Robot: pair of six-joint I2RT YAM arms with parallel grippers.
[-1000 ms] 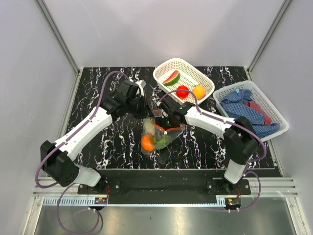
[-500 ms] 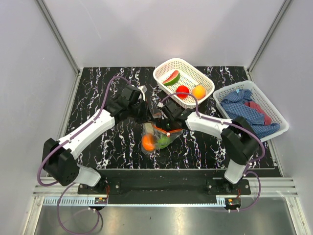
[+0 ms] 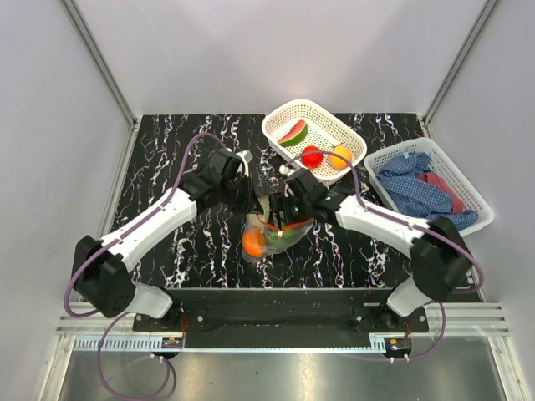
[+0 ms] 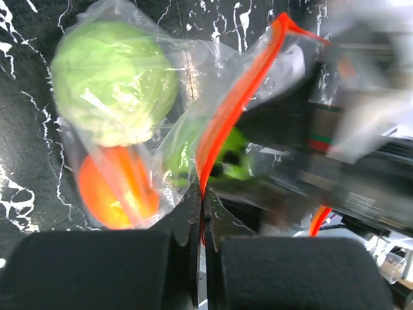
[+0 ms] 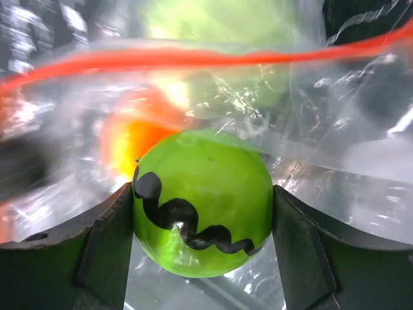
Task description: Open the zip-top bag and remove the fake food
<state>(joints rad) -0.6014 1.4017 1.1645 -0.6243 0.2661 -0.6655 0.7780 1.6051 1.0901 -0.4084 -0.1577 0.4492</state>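
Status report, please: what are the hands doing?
Left hand pinches zip-top bag by strip. Right hand grips green ball inside. Cabbage, orange ball also inside.

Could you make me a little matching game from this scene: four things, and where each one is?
Things:
1 watermelon slice
2 green ball
3 zip strip
4 blue cloth

Places:
a pinched between left fingers
b right-hand basket
c between right fingers
d basket with tomato

Pairs: 1-d, 2-c, 3-a, 4-b.
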